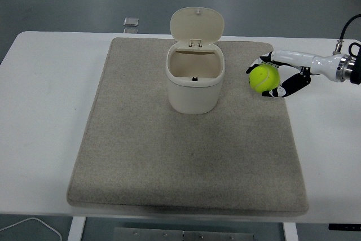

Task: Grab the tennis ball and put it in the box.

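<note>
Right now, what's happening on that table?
The robot's right hand is closed around the yellow-green tennis ball and holds it to the right of the cream plastic box, whose hinged lid stands open. The box sits on the grey felt mat covering the white table. The ball is not in the box yet. The left arm is out of view.

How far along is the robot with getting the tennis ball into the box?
Done: the right hand has grasped the tennis ball. In hand: it holds the ball right of the box, whose lid is open. Left: carrying it over the opening and releasing.
</note>
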You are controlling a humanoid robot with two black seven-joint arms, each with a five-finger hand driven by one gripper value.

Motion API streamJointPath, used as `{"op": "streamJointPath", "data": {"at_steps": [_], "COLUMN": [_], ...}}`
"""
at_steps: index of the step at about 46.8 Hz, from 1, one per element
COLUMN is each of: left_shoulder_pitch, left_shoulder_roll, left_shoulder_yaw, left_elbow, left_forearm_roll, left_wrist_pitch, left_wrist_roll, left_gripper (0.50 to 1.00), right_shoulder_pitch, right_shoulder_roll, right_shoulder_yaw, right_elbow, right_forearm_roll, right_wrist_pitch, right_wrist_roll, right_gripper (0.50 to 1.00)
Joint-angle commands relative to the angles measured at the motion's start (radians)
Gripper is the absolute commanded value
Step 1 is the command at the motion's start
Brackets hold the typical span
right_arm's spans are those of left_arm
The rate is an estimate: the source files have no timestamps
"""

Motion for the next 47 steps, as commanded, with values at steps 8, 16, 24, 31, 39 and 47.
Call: {"op": "streamJointPath", "data": {"at_steps": [8, 16, 24, 31, 39, 47], "left_shoulder_pitch": [0.001, 0.000, 0.000, 0.000, 0.000, 0.000], "left_shoulder_roll": [0.000, 0.000, 0.000, 0.000, 0.000, 0.000], "left_shoulder_yaw": [0.000, 0.000, 0.000, 0.000, -0.001, 0.000], "left_elbow": [0.000, 0.000, 0.000, 0.000, 0.000, 0.000], "left_forearm_roll": [0.000, 0.000, 0.000, 0.000, 0.000, 0.000], "left_wrist_pitch": [-0.001, -0.001, -0.001, -0.001, -0.001, -0.001], "left_wrist_roll": [0.000, 0.000, 0.000, 0.000, 0.000, 0.000], "left_gripper": [0.992, 0.992, 0.992, 0.992, 0.992, 0.992], "right_shoulder_pitch": [0.070, 0.104, 0.107, 0.109, 0.110, 0.112], "right_shoulder_roll": [-0.053, -0.055, -0.032, 0.011, 0.069, 0.103], "right_shoulder_yaw": [0.006, 0.007, 0.043, 0.049, 0.049, 0.049], "right_elbow": [0.095, 0.129, 0.135, 0.135, 0.133, 0.118], "right_forearm_roll": [0.151, 0.200, 0.241, 0.250, 0.249, 0.250], "right_wrist_pitch": [0.065, 0.071, 0.067, 0.062, 0.057, 0.034], "right_wrist_roll": [-0.006, -0.007, -0.006, -0.006, -0.009, -0.013], "right_gripper": [0.500, 0.500, 0.500, 0.500, 0.500, 0.500]}}
